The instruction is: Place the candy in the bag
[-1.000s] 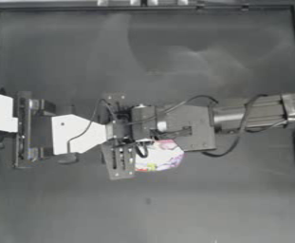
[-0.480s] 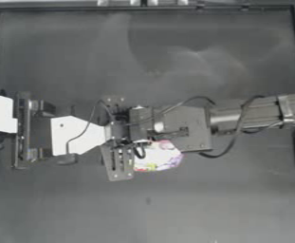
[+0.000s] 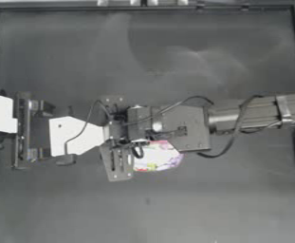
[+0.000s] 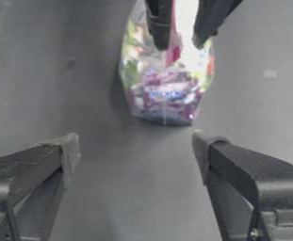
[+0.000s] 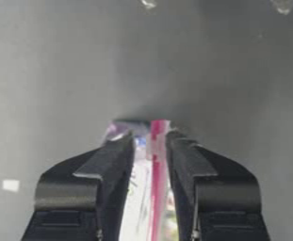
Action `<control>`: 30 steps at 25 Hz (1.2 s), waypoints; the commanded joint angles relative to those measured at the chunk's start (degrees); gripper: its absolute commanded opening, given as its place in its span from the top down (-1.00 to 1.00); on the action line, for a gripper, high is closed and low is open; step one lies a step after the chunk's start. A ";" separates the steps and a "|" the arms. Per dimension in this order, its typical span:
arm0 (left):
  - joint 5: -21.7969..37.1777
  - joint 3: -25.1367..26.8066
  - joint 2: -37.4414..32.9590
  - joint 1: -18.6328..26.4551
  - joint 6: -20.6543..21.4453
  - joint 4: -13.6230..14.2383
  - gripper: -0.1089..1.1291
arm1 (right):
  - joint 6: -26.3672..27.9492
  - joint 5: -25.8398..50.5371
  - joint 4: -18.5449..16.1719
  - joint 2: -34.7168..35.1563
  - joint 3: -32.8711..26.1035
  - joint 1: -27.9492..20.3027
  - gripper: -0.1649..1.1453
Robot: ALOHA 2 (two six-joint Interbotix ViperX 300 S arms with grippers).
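Note:
The bag [image 3: 157, 156] is a clear pouch with yellow, pink and white contents, lying just right of centre. My right gripper [image 5: 151, 137] is shut on the pink-red strip at its top. In the left wrist view the bag [image 4: 166, 80] hangs from the right gripper [image 4: 181, 26], its lower end toward the table. My left gripper [image 4: 136, 146] is open and wide, a short way to the left of the bag and not touching it. In the top view the left gripper [image 3: 119, 144] is partly under the right gripper [image 3: 137, 142]. The candy is not visible as a separate item.
The dark table [image 3: 175, 57] spreads out on all sides, with its raised rim along the back and sides. The right arm [image 3: 257, 114] stretches across from the right edge. The left arm's white links [image 3: 73, 135] lie at the left.

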 commanded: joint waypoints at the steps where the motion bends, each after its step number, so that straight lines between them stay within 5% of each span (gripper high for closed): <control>1: -0.44 -0.44 -0.09 0.09 0.00 -0.09 -0.81 | 0.00 0.00 -0.18 -1.23 -1.67 0.09 -0.28; 11: -0.44 -0.44 0.00 0.00 0.00 0.00 -0.81 | -0.09 0.53 -1.32 -1.14 -2.02 0.09 -0.14; 30: -0.70 -0.44 0.00 0.09 -0.09 -0.09 -0.81 | -0.70 0.53 -2.20 -1.49 -1.85 0.09 0.63</control>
